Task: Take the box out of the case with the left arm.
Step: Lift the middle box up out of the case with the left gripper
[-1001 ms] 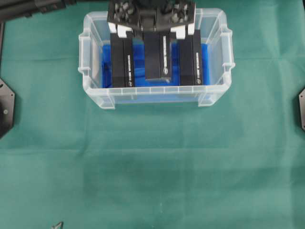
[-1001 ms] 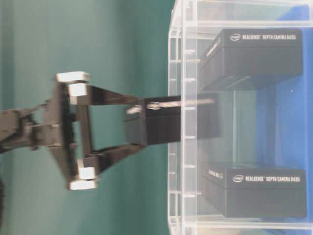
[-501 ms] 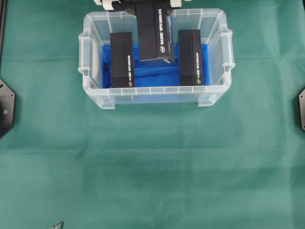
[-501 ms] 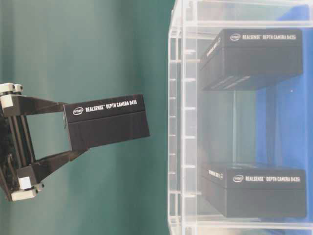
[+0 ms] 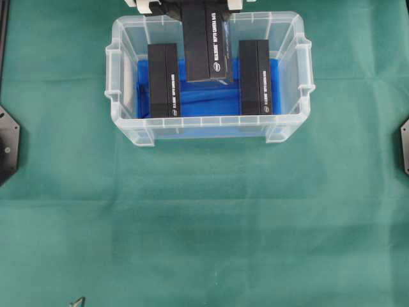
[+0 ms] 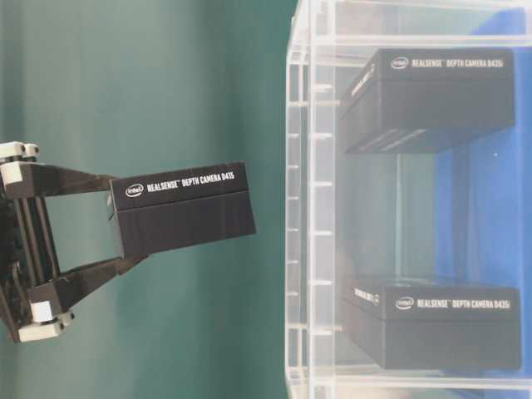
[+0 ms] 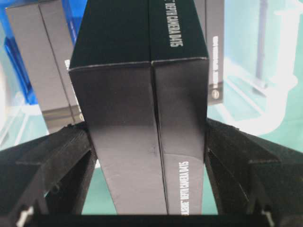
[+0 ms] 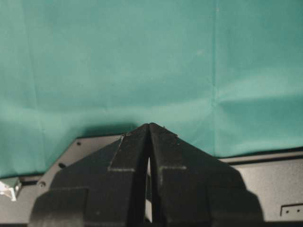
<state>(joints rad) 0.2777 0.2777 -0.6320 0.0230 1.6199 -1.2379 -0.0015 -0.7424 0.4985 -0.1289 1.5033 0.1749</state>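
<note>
The clear case (image 5: 211, 121) with a blue bottom stands at the back of the green cloth. My left gripper (image 6: 125, 224) is shut on the black "RealSense Depth Camera D415" box (image 6: 183, 208). Its fingers (image 7: 57, 161) press on the box's (image 7: 142, 118) two long sides. The box (image 5: 206, 41) hangs above the case's back middle, apart from the case rim (image 6: 303, 208). In the overhead view the gripper's white blocks show, at the top edge. My right gripper (image 8: 149, 127) is shut on nothing, high over the cloth.
Two more black boxes stay inside the case, one on the left (image 5: 163, 80) and one on the right (image 5: 255, 77). Black arm bases sit at the left edge (image 5: 7, 144) and the right edge (image 5: 404, 147). Green cloth (image 5: 204, 224) covers the table.
One second ago the held box was still partly inside the case. The left gripper has lifted it clear of the rim. It has hardly moved over the last half second.
</note>
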